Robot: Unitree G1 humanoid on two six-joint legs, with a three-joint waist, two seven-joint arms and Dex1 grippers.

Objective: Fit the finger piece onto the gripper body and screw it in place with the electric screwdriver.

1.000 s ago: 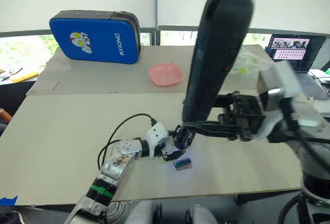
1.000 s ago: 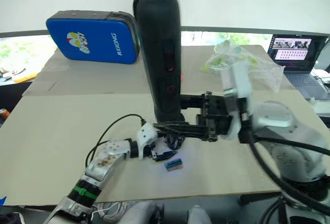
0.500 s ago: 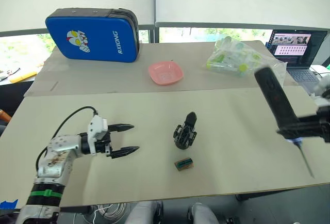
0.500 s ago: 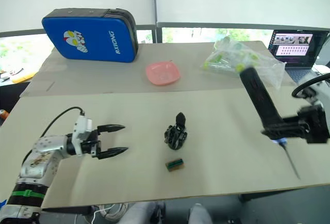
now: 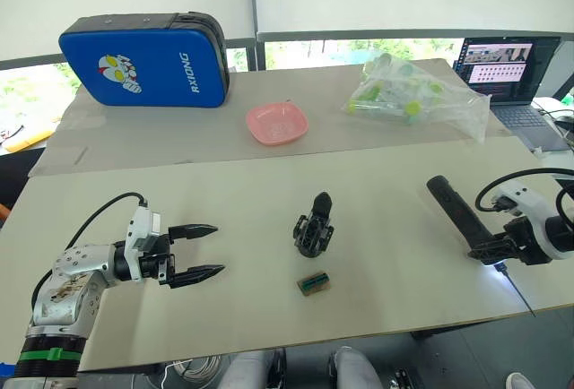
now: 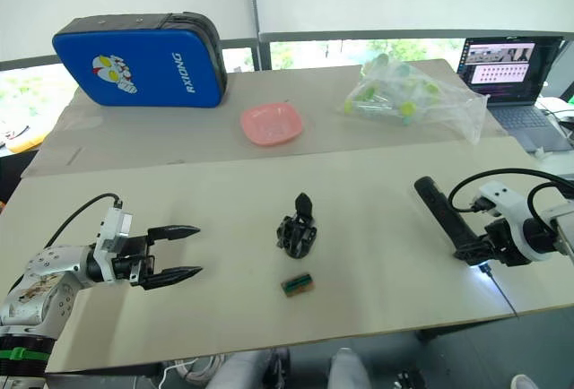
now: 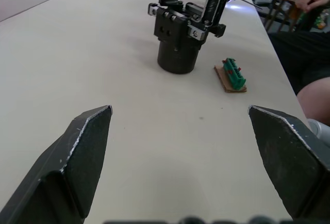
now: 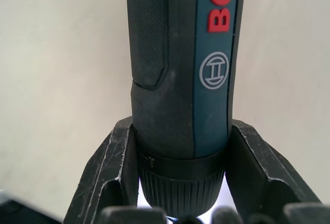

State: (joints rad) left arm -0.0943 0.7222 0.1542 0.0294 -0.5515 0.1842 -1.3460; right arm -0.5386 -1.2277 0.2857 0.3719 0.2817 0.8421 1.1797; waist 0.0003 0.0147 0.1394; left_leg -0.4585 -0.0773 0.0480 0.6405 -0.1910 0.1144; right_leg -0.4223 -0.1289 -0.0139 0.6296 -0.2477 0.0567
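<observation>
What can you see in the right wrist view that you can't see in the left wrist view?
The right wrist view gives a close look at the electric screwdriver, with red letters and a round logo on its side, clamped between the right claw fingers. The left wrist view instead looks between the wide-open left claw fingers at the gripper body standing beside a small green-and-brown block. Both views share the pale tabletop.

Bare table (image 5: 224,205) lay between my left gripper (image 5: 205,252) and the gripper body (image 5: 314,228). A small green block (image 5: 314,282) sat just near of that body, clear of the approach.
</observation>
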